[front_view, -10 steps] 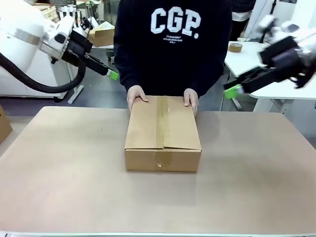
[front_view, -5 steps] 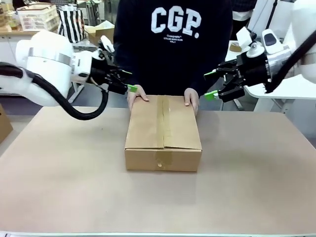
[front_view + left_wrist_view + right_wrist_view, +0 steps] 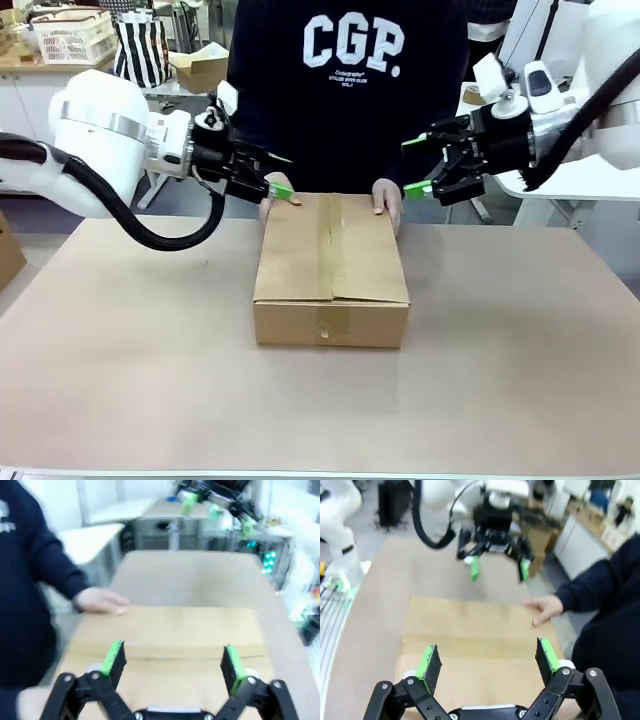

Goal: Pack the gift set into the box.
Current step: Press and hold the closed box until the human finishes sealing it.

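The box (image 3: 330, 265) is a plain brown carton lying at the middle of the table's far edge with its top flaps closed along a taped seam. A person's hands (image 3: 386, 200) rest on its far corners. My left gripper (image 3: 281, 175) hovers open just above the far left corner, beside the person's hand. My right gripper (image 3: 413, 167) is open in the air off the far right corner. The left wrist view looks down between open fingers (image 3: 115, 656) onto the box top (image 3: 170, 630). The right wrist view does the same over the box (image 3: 475, 630). The gift set is out of view.
The brown table (image 3: 120, 340) has free room in front of the box and to either side. A carton corner (image 3: 8, 255) juts in at the left edge. Behind stand a small carton (image 3: 205, 70), a white basket (image 3: 70, 35) and a white side table (image 3: 590, 185) with a tape roll (image 3: 477, 95).
Both arms have swung inward and down from the sides, bringing the grippers close to the box's far corners. The box and the person's hands have stayed put.
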Motion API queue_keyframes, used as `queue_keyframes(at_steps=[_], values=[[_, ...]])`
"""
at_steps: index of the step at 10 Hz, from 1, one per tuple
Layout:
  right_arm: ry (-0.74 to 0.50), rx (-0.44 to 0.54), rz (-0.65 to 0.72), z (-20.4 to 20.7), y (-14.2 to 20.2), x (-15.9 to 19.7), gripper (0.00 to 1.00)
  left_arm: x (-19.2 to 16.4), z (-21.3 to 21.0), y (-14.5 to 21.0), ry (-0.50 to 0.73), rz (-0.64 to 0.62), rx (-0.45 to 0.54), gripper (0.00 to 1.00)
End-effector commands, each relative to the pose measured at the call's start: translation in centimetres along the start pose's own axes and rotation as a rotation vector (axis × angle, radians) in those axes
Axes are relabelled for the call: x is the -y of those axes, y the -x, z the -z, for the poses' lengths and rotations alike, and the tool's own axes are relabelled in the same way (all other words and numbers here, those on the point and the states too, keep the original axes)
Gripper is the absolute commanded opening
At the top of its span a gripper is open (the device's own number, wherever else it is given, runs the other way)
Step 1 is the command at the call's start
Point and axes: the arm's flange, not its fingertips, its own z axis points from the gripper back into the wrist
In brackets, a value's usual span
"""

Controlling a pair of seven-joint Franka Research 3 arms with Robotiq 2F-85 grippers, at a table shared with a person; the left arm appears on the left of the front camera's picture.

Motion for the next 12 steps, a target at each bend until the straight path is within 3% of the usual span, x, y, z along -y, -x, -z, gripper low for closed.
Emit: queue_keyframes(at_steps=[1,4,8,10,11,12], values=[[-0.021,0.134,-0.026,1.3,4.9,0.5,1.00,-1.1,-0.5,1.7,0.236,-0.073,0.070,1.00],[-0.051,0.163,0.138,3.7,9.3,0.7,1.00,-0.4,1.1,3.6,0.283,-0.044,0.116,1.00],[-0.114,0.103,0.172,6.9,12.5,0.5,1.00,0.0,2.3,8.1,0.096,-0.102,0.097,1.00],[-0.150,0.010,0.194,7.8,11.6,0.5,1.00,0.0,3.1,10.2,-0.046,-0.152,-0.075,1.00],[-0.119,0.117,0.177,6.8,12.9,0.0,1.00,-0.6,1.8,8.7,0.114,-0.124,0.048,1.00],[-0.129,0.088,0.177,7.4,12.7,0.0,1.00,-0.6,1.9,10.1,0.049,-0.145,-0.011,1.00]])
